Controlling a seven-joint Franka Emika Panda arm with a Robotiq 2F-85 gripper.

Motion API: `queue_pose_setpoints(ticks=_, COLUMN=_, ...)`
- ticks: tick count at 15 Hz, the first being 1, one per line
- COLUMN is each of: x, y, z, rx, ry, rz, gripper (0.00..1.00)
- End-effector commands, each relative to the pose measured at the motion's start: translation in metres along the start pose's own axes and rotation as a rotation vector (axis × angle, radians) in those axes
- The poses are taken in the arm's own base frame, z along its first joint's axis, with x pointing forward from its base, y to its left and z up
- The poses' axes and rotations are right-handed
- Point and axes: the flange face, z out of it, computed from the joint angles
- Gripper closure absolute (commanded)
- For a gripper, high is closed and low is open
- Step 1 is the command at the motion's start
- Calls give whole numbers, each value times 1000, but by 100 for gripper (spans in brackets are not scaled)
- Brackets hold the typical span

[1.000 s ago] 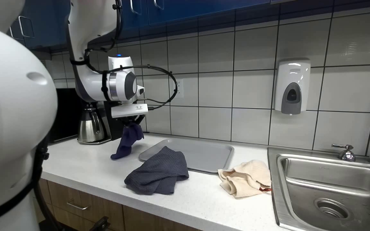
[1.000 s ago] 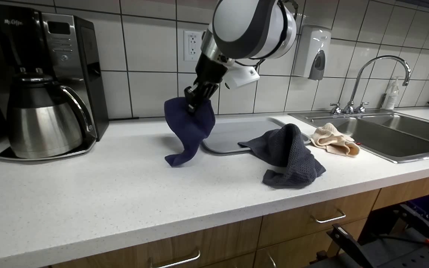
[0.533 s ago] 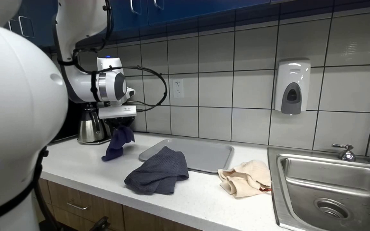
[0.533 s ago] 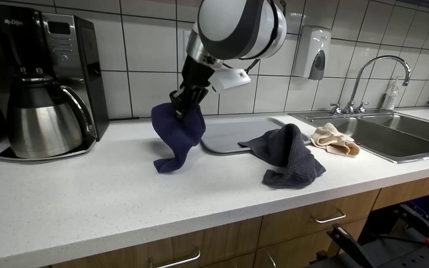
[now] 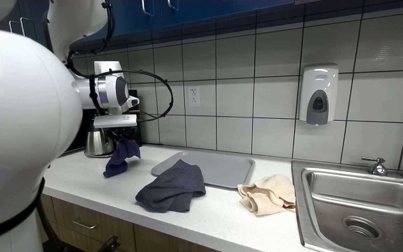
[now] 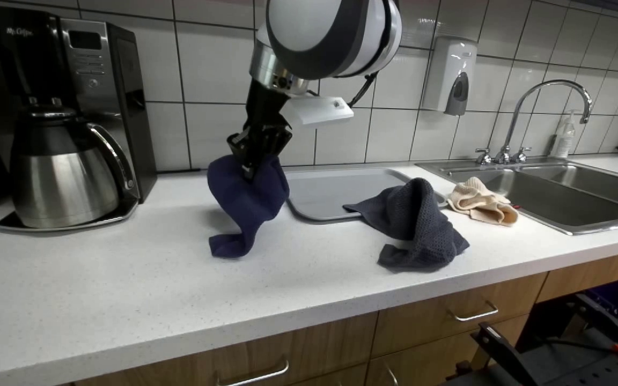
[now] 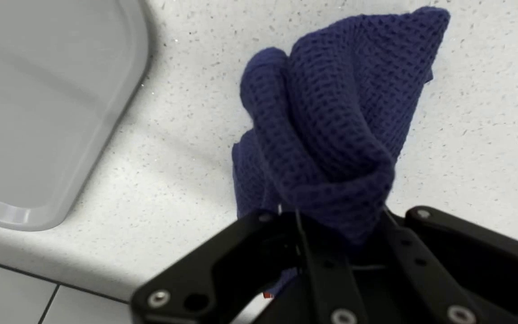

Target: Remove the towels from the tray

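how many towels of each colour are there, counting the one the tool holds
Blue towel: 1, held by the tool
Dark grey towel: 1
Cream towel: 1
Total: 3
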Motion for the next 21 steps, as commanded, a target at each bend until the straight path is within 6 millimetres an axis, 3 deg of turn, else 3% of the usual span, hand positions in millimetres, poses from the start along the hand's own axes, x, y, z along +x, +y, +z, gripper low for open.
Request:
queue_pose_setpoints(ticks=1, x=2, y=-6, z=-6, rx=-35, ry=-37, rz=32, gripper=97)
queue_pose_setpoints(ticks=9, x=-8, y=1, z=18, rx=-56, ry=-92, rz=59, gripper=97)
queue_pose_setpoints(ticks=10, x=-11, y=5, z=21, rx=-56, ry=-98, rz=64, gripper=64)
queue_pose_setpoints(ticks=12, x=-15, y=13, z=27, rx=-59, ry=-106, rz=76, gripper=56)
queue_pose_setpoints(ticks=13, x=-13, y=8, z=18, rx=-60, ry=-110, rz=83, gripper=48)
queue_pose_setpoints(ticks=19, x=-18, y=28, z=14, rx=-68, ry=-102, rz=109, gripper=3)
queue_pose_setpoints(ticks=21, x=-20, y=35, z=11, rx=-74, ry=-105, rz=124, gripper=0)
